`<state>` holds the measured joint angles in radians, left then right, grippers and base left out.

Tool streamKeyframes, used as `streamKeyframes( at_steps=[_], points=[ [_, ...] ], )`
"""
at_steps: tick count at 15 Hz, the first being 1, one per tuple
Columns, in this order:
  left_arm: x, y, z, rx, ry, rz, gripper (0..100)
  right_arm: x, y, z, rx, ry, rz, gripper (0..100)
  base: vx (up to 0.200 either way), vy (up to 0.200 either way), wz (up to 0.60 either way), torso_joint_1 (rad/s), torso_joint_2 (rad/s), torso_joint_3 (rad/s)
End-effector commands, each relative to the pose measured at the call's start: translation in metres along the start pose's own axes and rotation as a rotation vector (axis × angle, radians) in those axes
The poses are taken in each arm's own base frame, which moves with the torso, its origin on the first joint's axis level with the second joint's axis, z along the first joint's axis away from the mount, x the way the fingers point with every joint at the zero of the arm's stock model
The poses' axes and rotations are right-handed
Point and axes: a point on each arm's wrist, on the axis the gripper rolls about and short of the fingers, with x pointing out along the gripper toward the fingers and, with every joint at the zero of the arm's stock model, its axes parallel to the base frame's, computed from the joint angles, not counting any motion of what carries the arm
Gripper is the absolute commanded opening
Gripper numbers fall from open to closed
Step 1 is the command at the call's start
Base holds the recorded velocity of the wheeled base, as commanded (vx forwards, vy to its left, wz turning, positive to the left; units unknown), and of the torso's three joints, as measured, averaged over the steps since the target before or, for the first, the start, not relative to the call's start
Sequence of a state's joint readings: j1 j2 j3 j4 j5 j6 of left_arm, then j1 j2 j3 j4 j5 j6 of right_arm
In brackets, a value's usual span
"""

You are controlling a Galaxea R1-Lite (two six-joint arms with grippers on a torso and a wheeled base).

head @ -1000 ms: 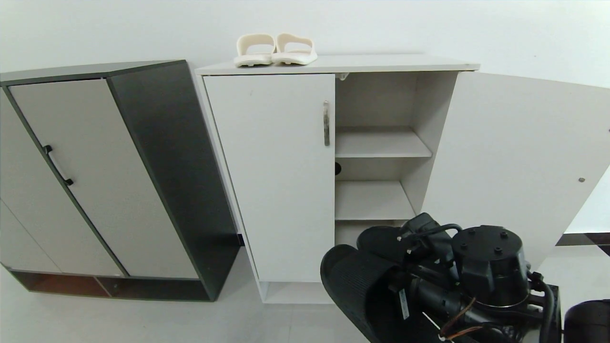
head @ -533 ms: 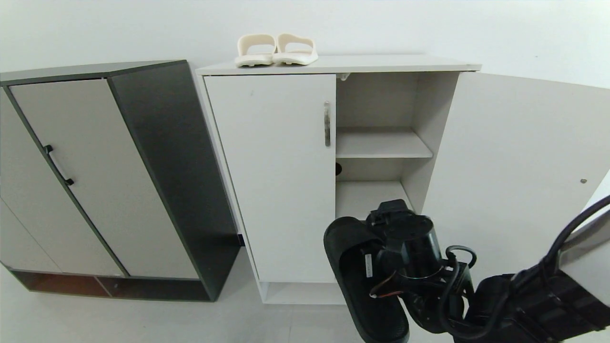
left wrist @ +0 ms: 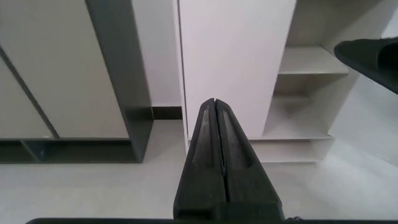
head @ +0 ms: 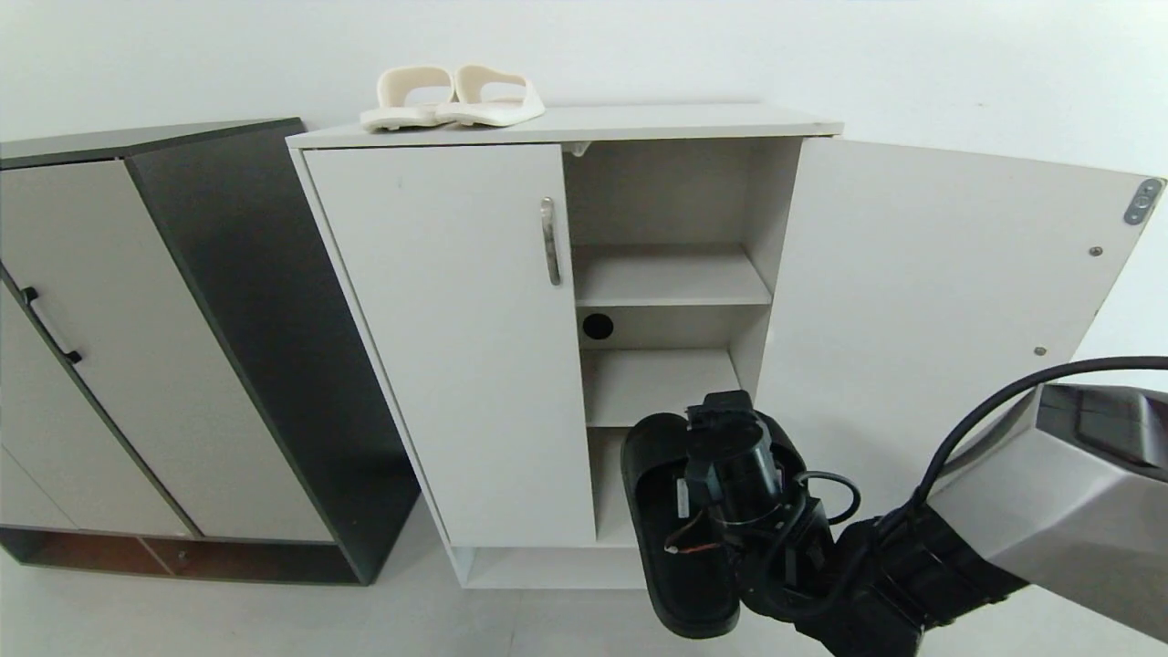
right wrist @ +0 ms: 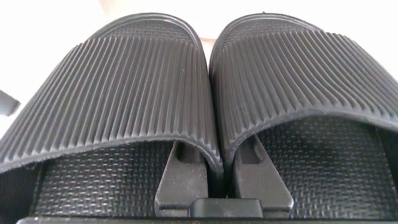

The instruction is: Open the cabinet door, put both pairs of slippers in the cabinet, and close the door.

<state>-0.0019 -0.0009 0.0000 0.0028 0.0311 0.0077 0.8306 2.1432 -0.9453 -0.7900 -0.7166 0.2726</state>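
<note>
A pair of black ribbed slippers [head: 671, 538] hangs side by side in front of the lower shelves of the white cabinet [head: 438, 347]. My right gripper [right wrist: 219, 177] is shut on them, one finger [right wrist: 180, 183] under each strap, pinching the inner edges of the black slippers [right wrist: 118, 99] together. The cabinet's right door [head: 912, 301] stands wide open, and its left door is shut. A pair of cream slippers [head: 452, 96] lies on the cabinet top at the left. My left gripper [left wrist: 215, 106] is shut on nothing, low above the floor, facing the cabinet [left wrist: 236, 62].
Inside the open half are an upper shelf [head: 666, 274], a middle shelf [head: 652, 383] and a bottom board, all bare. A dark grey cabinet [head: 228, 319] with a shut door stands to the white one's left, with a gap between them. Pale floor lies in front.
The head camera has shifted, sliding the whole scene left. My right arm has swung round and carried the black slippers up to the cabinet's open lower compartment.
</note>
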Motion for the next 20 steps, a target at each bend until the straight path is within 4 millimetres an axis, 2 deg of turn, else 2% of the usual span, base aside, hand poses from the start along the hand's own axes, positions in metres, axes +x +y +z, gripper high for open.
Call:
streamKeyframes(
  at_steps=[1,5,9,12,16,20],
  points=[
    [0.000,0.000,0.000,0.000,0.003,0.000,0,0.012,0.002,-0.004,0.000,0.004,-0.013,0,0.000,0.000,0.00,0.000,0.00,0.000],
    [0.000,0.000,0.000,0.000,0.004,-0.002,0,0.038,0.006,-0.011,0.005,0.003,-0.042,0,0.000,0.000,0.00,0.000,0.00,0.000],
    [0.000,0.000,0.000,0.000,0.004,-0.002,0,0.039,0.010,-0.013,0.005,0.002,-0.036,0,0.000,0.000,0.00,0.001,0.00,-0.026],
    [0.000,0.000,0.000,0.000,0.004,-0.002,0,0.034,0.017,-0.015,0.005,0.001,-0.017,0,0.000,0.000,0.00,0.002,0.00,-0.168],
    [0.000,0.000,0.000,0.000,0.003,-0.002,0,0.039,0.019,-0.024,0.001,0.014,-0.019,0,0.000,0.000,0.00,0.002,0.00,-0.199],
    [0.000,0.000,0.000,0.000,0.003,-0.002,0,0.041,0.022,-0.019,0.039,-0.048,-0.048,0,0.000,0.000,0.00,0.004,0.00,-0.190]
  ],
)
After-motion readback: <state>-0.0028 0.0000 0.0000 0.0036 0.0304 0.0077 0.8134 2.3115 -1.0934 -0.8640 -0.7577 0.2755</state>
